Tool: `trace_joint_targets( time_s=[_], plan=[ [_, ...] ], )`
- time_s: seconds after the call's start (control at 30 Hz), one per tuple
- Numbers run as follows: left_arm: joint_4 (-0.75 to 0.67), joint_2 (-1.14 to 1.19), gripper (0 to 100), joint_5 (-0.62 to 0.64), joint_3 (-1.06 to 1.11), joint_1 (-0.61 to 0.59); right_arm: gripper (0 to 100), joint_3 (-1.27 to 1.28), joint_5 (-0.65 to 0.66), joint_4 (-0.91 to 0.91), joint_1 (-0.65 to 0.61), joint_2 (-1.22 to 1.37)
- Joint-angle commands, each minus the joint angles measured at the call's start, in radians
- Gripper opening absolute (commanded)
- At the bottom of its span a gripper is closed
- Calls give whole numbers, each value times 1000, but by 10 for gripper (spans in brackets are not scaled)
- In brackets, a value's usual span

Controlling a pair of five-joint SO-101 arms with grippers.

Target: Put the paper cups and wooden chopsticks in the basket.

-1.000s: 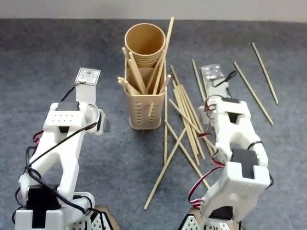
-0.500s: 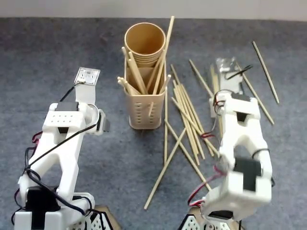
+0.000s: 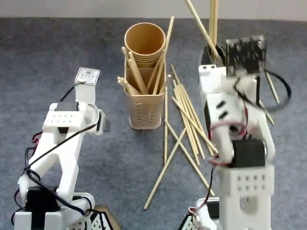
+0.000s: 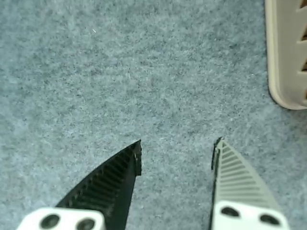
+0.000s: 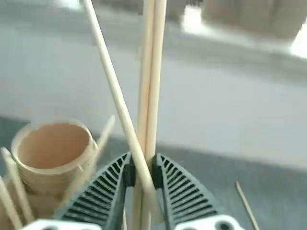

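The right gripper [image 5: 142, 167] is clamped on a small bundle of pale, slender wooden chopsticks [image 5: 151, 72], pinched low on their length between ribbed black and white jaws. Two sticks run parallel and a third crosses them at a slant. Their long axis stands roughly upright from the jaws, the free ends pointing up and toward the far side.

The beige perforated plastic basket [image 3: 144, 115] lies to the left of this gripper, open top upward. Stacked tan paper cups [image 3: 145, 43] fill its far compartment, and more chopsticks [image 3: 136, 76] lean in the near one. The coming move likely turns on carrying the bundle leftward over that opening and tipping the sticks end-down. The right arm is the one placed for it.

A fan of loose chopsticks [image 3: 184, 120] lies on the fuzzy grey carpet [image 3: 48, 52] between the basket and the right arm, mostly running near to far.

The left gripper [image 4: 177, 153] hangs spread and empty over bare carpet, just left of the basket.
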Motion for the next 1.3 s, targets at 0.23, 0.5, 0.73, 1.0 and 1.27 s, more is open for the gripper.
trace_joint_targets(
  time_s=[0.23, 0.5, 0.73, 1.0, 1.27],
  plan=[
    [-11, -30, 252, -6, -2, 19, 5, -25, -94, -282, -206, -41],
    [-11, -30, 252, -9, -2, 16, 5, -22, -204, -453, -289, 208],
    [-11, -30, 252, -9, -2, 15, 5, 61, -241, -522, -285, 269],
    [-9, -30, 252, -9, -2, 15, 5, 323, -127, -628, -308, 255],
    [-9, -30, 252, -9, -2, 15, 7, 506, -72, -631, -332, 254]
  ],
)
